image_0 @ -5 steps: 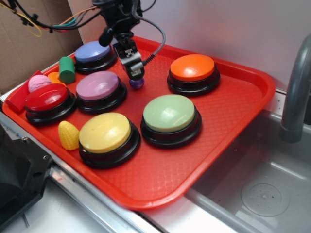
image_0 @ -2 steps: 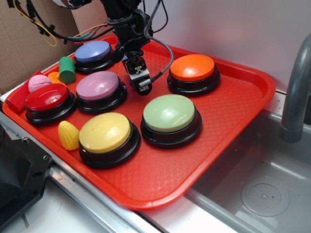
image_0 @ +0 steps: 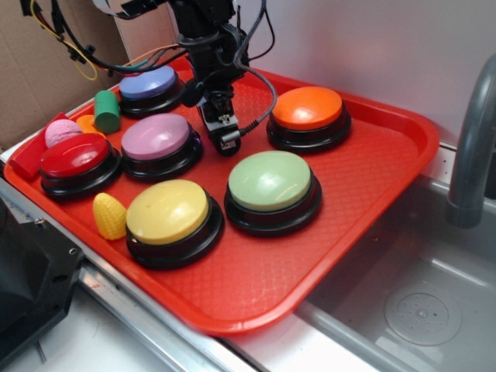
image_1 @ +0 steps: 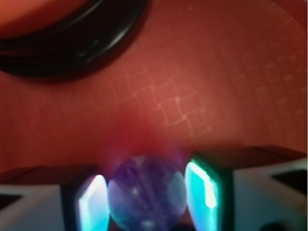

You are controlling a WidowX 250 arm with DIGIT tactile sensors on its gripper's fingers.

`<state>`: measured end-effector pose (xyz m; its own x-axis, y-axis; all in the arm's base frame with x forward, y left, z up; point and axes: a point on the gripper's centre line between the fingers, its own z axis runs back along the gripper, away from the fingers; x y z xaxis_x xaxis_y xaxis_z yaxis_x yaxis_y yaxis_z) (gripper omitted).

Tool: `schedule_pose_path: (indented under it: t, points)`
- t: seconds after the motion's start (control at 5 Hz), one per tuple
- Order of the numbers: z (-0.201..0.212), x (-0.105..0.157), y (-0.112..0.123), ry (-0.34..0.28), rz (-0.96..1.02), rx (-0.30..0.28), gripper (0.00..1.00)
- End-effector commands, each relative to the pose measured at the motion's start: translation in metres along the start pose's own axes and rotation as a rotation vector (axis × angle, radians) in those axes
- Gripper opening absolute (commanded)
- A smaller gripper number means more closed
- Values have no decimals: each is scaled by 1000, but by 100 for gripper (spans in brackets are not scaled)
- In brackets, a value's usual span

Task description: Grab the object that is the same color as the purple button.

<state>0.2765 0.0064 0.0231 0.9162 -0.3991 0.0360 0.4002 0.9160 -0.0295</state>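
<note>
The small glossy dark purple ball (image_1: 147,192) sits between my gripper's two fingers (image_1: 94,202), which press against its sides just above the red tray (image_0: 372,170). In the exterior view my gripper (image_0: 225,142) is lowered onto the tray between the purple button (image_0: 155,136) and the orange button (image_0: 307,107), and it hides the ball there. In the wrist view the gripper (image_1: 147,187) is shut on the ball.
On the tray stand a blue button (image_0: 147,81), a green button (image_0: 270,180), a yellow button (image_0: 167,211) and a red button (image_0: 74,155). A green cylinder (image_0: 107,111), a pink ball (image_0: 62,132) and a yellow corn toy (image_0: 109,215) lie at the left. A sink (image_0: 418,310) and faucet (image_0: 473,147) are at the right.
My gripper has come down from above the purple ball onto the tray. The ball, seen under the fingertips a second ago, is now covered by the gripper in the exterior view.
</note>
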Motion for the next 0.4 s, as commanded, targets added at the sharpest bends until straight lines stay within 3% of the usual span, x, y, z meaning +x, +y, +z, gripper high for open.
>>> schedule_pose_path:
  t: [0.0,0.2]
  points:
    - [49,4,8,-40,106,-4,0]
    - [91,-3,11,-94,229,-4,0]
